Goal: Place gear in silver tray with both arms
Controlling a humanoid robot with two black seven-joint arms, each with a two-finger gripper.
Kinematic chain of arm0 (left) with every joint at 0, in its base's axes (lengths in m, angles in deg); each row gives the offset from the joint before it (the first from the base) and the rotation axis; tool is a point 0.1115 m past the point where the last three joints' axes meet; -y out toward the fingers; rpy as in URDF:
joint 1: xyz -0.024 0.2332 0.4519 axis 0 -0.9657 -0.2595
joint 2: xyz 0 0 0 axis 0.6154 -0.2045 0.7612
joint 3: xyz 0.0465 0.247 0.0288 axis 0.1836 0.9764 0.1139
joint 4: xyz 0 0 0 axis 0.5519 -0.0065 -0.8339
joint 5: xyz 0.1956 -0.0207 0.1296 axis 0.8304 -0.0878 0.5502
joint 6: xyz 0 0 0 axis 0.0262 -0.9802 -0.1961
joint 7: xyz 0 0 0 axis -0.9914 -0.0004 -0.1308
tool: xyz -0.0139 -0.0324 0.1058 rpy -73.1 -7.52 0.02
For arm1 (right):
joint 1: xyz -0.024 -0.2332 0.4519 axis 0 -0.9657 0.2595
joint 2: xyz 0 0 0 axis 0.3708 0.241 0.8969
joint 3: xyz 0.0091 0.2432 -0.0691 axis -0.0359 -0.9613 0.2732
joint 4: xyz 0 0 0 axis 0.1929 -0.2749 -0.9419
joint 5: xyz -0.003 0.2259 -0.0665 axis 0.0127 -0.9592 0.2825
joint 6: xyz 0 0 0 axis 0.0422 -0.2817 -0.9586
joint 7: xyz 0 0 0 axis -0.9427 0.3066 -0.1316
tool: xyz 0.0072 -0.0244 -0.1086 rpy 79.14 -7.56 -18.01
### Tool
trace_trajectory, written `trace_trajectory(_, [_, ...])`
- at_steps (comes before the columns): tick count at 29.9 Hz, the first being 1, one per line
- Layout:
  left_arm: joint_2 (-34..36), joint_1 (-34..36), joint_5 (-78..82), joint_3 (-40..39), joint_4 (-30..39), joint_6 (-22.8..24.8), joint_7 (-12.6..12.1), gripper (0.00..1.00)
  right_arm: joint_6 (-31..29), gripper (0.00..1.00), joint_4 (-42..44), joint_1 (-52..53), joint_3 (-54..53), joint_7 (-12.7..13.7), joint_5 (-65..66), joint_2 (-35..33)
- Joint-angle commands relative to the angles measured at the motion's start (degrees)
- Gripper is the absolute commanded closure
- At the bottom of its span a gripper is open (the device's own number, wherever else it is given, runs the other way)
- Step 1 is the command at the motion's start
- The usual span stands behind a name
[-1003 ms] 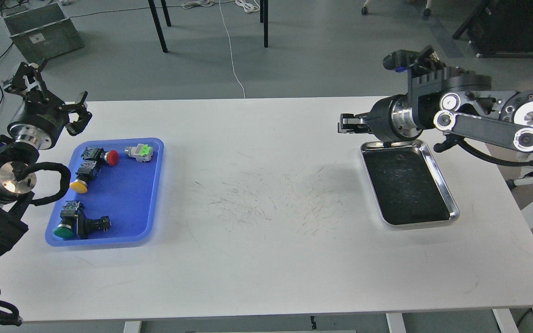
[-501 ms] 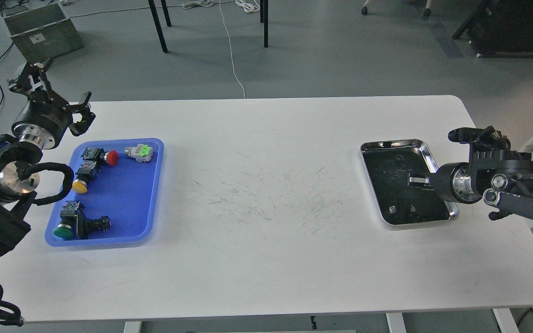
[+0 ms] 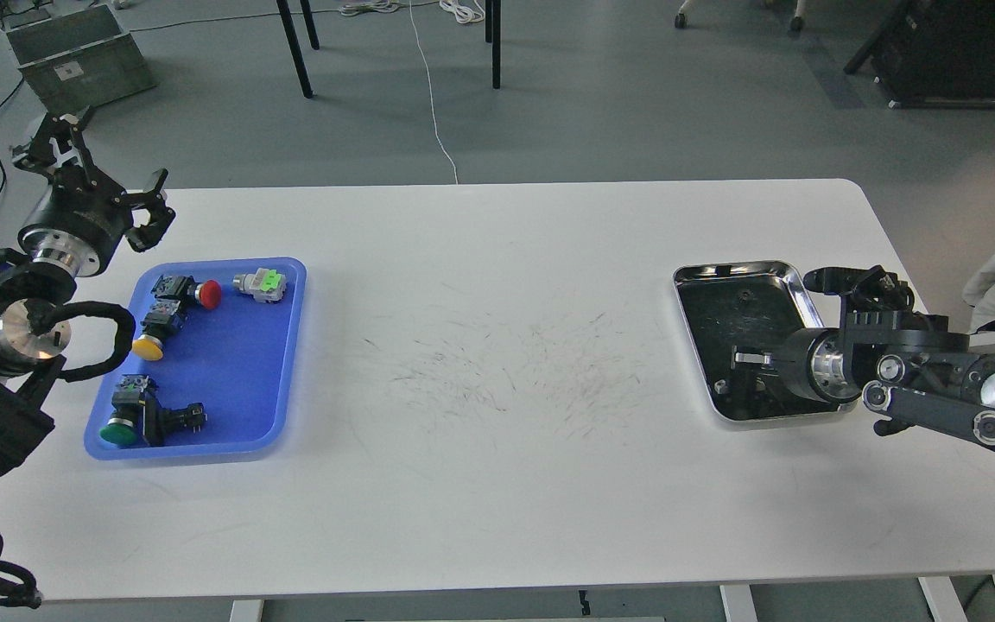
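Note:
The silver tray (image 3: 800,294) lies on the right of the white table, shiny rim around a dark scratched floor. My right gripper (image 3: 744,361) reaches in from the right and hangs low over the near half of the tray floor. Its fingers are dark against the floor, so I cannot tell whether they are open or shut. I cannot make out the small black gear; it may be hidden by the fingers or lost against the dark floor. My left gripper (image 3: 109,177) is open and empty, raised beyond the far left corner of the blue tray.
A blue plastic tray (image 3: 286,363) on the left holds red (image 3: 208,295), yellow (image 3: 147,348) and green (image 3: 119,433) push-buttons and a grey connector with a green top (image 3: 261,284). The table middle shows only scratch marks. Chair legs and cables stand beyond the far edge.
My right arm has swung down from above the tray's far edge to low over its near half, moving nearer between frames. My left gripper has barely moved.

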Motion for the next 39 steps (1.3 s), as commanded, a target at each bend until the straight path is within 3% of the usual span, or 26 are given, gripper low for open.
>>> trace_trajectory(1, [0.1, 0.0, 0.06, 0.0, -0.01, 0.0, 0.01, 0.02, -0.04, 0.2, -0.4, 0.49, -0.61, -0.1, -0.43, -0.59])
trace_trajectory(7, [0.1, -0.08, 0.06, 0.09, -0.01, 0.0, -0.08, 0.02, -0.56, 0.09, -3.2, 0.58, -5.79, -0.1, -0.7, -4.19])
trace_trajectory(13, [0.19, 0.18, 2.52, 0.27, -0.01, -0.7, -0.08, 0.02, -0.65, 0.06, -3.47, -0.03, -18.86, -0.53, -1.75, -7.18])
trace_trajectory(19, [-0.07, 1.14, 2.6, 0.35, -0.01, -2.46, -0.08, 0.02, -1.79, 0.07, -0.41, -1.27, -34.6, -2.21, -20.35, -5.78])
trace_trajectory(25, [-0.16, 3.95, 3.31, 0.35, -0.01, -3.08, -0.26, 0.02, -3.37, 0.07, 9.17, -2.41, -51.38, -5.63, -43.19, 2.13])
trace_trajectory(31, [-0.86, 5.19, 3.66, 0.35, -0.19, -4.92, -0.08, 0.02, -10.83, 0.07, 19.18, -6.7, -63.35, -5.81, -63.69, 11.17])
trace_trajectory(39, [-5.52, 4.66, 2.61, -0.52, -0.19, -6.5, 0.79, 0.02, -16.29, 0.02, 21.05, -22.43, -76.11, -5.72, -68.64, 19.62])
